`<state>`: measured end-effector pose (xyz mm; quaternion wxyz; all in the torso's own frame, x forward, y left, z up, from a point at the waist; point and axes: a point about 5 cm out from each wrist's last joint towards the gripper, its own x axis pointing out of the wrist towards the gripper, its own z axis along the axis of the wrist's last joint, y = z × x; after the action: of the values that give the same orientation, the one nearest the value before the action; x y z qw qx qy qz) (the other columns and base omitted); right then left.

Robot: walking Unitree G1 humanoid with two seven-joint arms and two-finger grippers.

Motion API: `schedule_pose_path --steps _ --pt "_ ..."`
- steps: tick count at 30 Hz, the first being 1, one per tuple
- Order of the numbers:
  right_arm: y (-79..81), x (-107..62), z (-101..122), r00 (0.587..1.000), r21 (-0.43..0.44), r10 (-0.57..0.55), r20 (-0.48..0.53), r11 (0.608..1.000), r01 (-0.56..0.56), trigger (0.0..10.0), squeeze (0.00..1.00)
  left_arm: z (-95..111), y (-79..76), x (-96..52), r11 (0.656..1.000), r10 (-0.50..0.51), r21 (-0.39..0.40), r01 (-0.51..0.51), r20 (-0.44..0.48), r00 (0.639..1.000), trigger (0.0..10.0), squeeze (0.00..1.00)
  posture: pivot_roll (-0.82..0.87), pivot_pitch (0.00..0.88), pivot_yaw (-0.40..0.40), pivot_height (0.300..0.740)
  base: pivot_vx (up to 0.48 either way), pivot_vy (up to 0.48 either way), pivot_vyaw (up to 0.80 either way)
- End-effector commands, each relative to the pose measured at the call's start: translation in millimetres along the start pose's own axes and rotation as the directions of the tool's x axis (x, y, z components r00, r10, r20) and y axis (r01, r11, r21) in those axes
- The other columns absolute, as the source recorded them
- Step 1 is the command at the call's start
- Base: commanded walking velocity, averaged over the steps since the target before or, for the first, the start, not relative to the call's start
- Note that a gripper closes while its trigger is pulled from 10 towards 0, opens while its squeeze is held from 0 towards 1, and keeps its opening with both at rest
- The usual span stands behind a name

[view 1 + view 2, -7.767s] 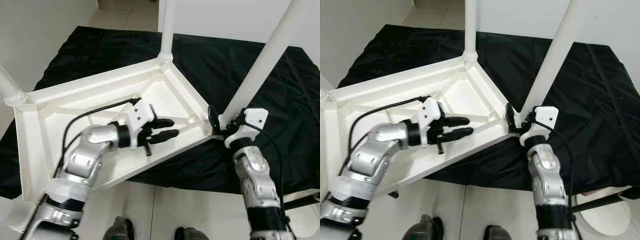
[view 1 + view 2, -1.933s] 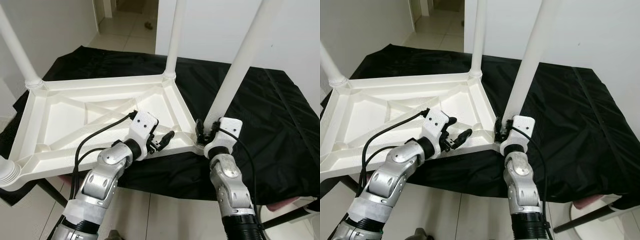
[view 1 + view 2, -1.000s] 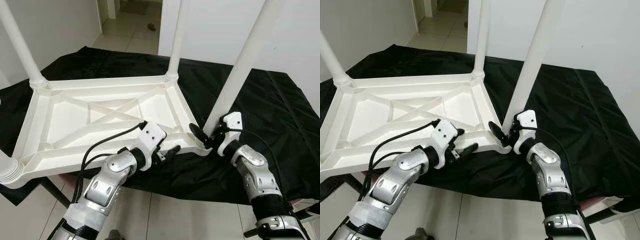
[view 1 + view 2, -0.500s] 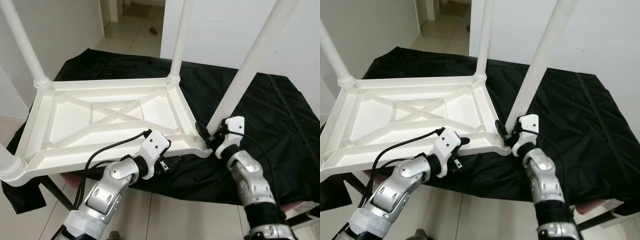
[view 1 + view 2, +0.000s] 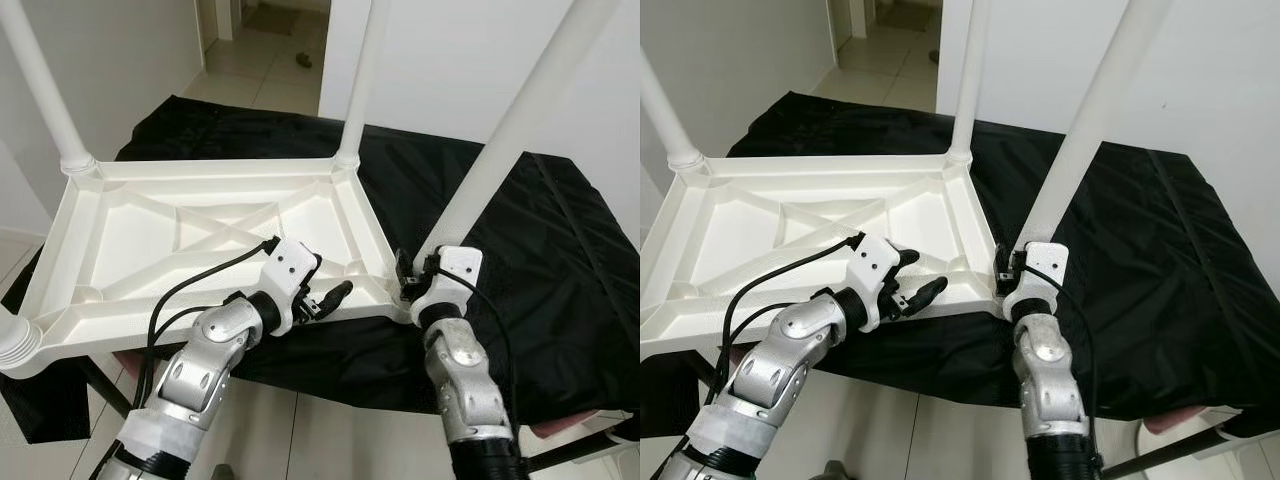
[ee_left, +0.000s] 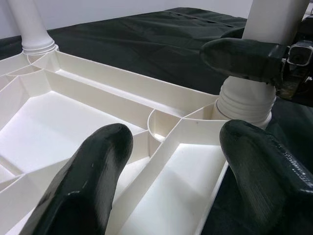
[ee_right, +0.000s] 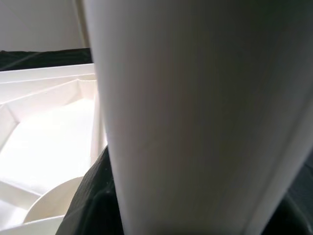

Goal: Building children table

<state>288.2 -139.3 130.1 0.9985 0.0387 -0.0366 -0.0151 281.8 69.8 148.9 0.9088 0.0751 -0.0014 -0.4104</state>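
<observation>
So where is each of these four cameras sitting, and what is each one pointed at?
Left and right eye views: on the head, looking down at the upturned white table on black cloth; both silver arms show.
Left wrist view: along the open left end effector, over the table's ribs toward the near corner leg.
Right wrist view: right end effector close against that leg.
Shared: the same corner leg appears in all four.

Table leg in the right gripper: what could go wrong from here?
1. The right gripper clamps the near leg only at its base, so the tall leg could lever sideways in its socket.
2. The upturned tabletop overhangs the black cloth on the robot's side; a push could tip it.
3. The left gripper is open over the near rim, not holding, so it may not steady the top.
</observation>
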Motion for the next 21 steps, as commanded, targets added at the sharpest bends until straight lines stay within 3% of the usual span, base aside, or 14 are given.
schedule_pose_path --steps 1,2,6,7,14,15,16,18,21 --pt "-0.4 -7.4 -18.0 0.995 -0.004 -0.021 -0.092 1.0 0.021 3.1 0.0 -2.3 4.7 0.8 0.998 0.068 0.01 -0.068 -0.009 0.998 10.0 0.0 0.06 0.0 -0.054 0.74 0.0 0.0 0.0" --pt "0.0 -8.6 -17.8 0.995 -0.005 -0.027 -0.093 1.0 0.026 10.0 0.0 -2.5 5.0 0.5 0.997 0.073 0.016 -0.073 -0.009 0.997 10.0 0.0 0.06 0.0 -0.054 0.74 0.0 0.0 0.0" --pt "-2.1 -9.8 -17.4 0.995 0.005 -0.036 -0.097 0.999 0.036 10.0 0.0 -3.0 5.5 0.6 0.996 0.086 0.036 -0.086 -0.011 0.996 10.0 0.0 0.06 0.0 -0.053 0.74 0.0 0.0 0.0" --pt "-5.8 -7.9 -15.7 0.996 0.01 -0.029 -0.085 0.999 0.03 10.0 1.0 -3.3 5.1 1.1 0.996 0.083 0.029 -0.082 -0.009 0.997 10.0 0.0 0.05 0.0 -0.05 0.74 0.0 0.0 0.0" --pt "-16.8 4.3 -4.6 0.999 0.004 0.038 -0.038 0.999 -0.037 10.0 1.0 -2.4 -2.5 1.0 0.999 -0.002 -0.032 0.002 0.008 1.0 10.0 0.0 0.04 0.0 -0.056 0.74 0.0 0.0 0.0" --pt "-18.5 7.7 -1.6 0.996 0.004 0.077 -0.033 0.997 -0.077 10.0 0.29 -3.9 -5.4 1.2 0.999 -0.025 -0.026 0.025 0.002 1.0 10.0 0.0 0.04 0.0 -0.057 0.74 0.0 0.0 0.0" --pt "-19.5 10.7 1.6 0.991 -0.016 0.129 -0.023 0.991 -0.13 10.0 0.0 -4.5 -9.5 1.4 0.999 -0.05 -0.016 0.05 0.001 0.999 10.0 0.0 0.04 0.0 -0.058 0.74 0.0 0.0 0.0" --pt "-19.5 10.7 1.6 0.991 -0.016 0.129 -0.023 0.991 -0.13 10.0 0.0 -4.5 -9.5 1.4 0.999 -0.05 -0.016 0.05 0.001 0.999 10.0 0.0 0.04 0.0 -0.058 0.74 0.0 0.0 0.0" --pt "-18.8 16.0 6.0 0.966 -0.065 0.259 -0.019 0.963 -0.26 10.0 0.0 -7.0 -18.4 2.4 0.996 -0.092 -0.009 0.092 -0.007 0.996 10.0 0.0 0.04 0.0 -0.058 0.74 0.0 0.0 0.0"
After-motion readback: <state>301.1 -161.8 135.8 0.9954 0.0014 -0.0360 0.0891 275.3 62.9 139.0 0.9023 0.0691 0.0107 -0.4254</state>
